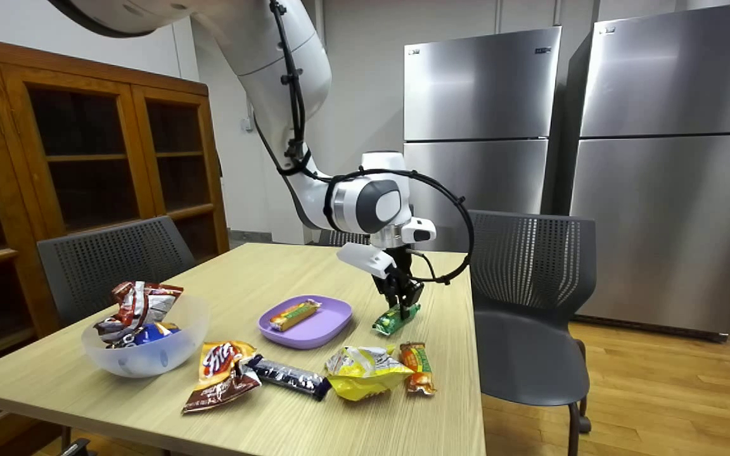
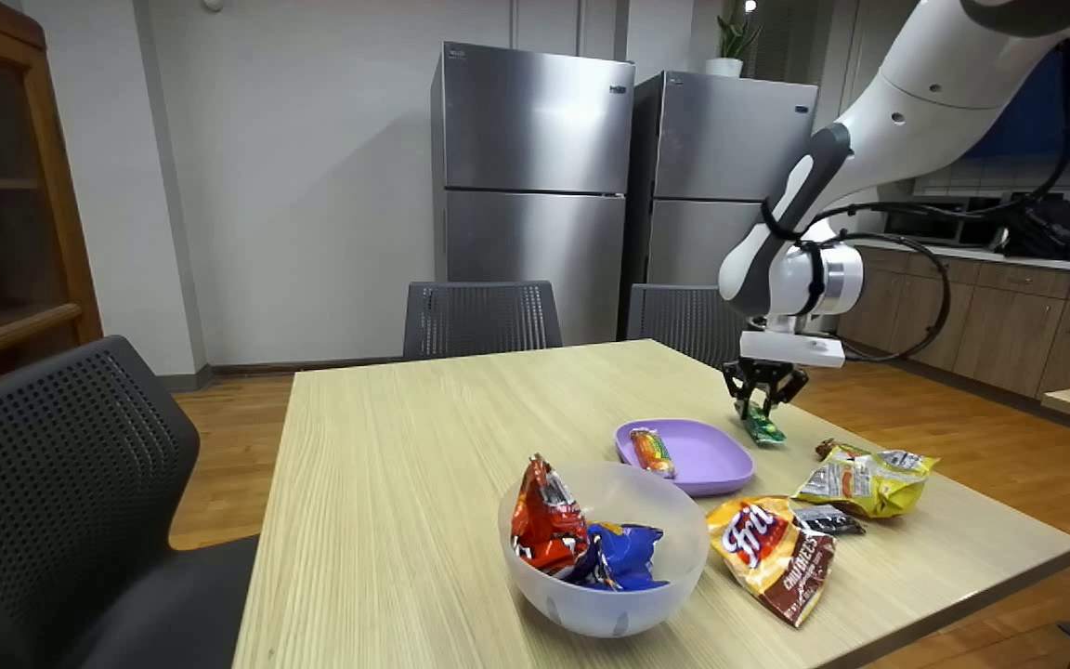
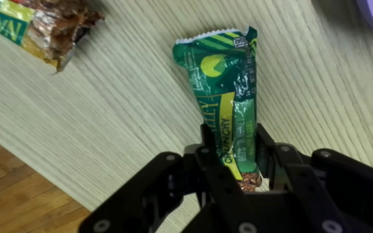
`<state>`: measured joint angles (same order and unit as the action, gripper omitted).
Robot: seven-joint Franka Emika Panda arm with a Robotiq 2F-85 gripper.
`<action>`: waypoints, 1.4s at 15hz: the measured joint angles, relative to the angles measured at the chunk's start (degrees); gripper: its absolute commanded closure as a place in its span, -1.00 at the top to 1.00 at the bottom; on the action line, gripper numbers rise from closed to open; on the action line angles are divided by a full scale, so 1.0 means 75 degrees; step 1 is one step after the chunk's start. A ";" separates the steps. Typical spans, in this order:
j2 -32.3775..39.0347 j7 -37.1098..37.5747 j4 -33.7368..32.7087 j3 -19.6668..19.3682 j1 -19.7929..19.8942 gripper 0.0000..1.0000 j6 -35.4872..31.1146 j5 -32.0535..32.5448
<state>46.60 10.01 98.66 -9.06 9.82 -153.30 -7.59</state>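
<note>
Black gripper (image 3: pixel 233 136), clasped on both sides of the green Oats 'n Honey granola bar (image 3: pixel 227 97), lying on the table (image 1: pixel 314 265) right of the purple plate (image 1: pixel 333 318). Could pivot or droop from an off-centre pinch toward its far end; might crumble if over-squeezed.

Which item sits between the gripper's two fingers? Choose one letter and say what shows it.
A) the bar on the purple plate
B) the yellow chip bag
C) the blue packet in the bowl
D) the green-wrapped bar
D: in the wrist view the green-wrapped bar has the gripper at both its long edges, with its CRUNCHY lettering showing in between.
</note>
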 measured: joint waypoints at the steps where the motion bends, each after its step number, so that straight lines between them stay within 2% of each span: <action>1: -0.0046 -0.0049 -0.0007 0.0014 0.0016 -0.83 -0.0006 0.0000; 8: -0.0736 -0.0466 0.0174 0.0258 0.0054 -0.83 -0.0006 0.0000; 16: -0.1380 -0.0708 0.0947 0.0876 -0.0024 -0.83 -0.0218 -0.0016; 21: -0.1627 -0.0708 0.1473 0.1068 -0.0254 -0.83 -0.0346 -0.0024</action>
<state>34.39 4.70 109.71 -1.05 7.92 -155.90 -7.77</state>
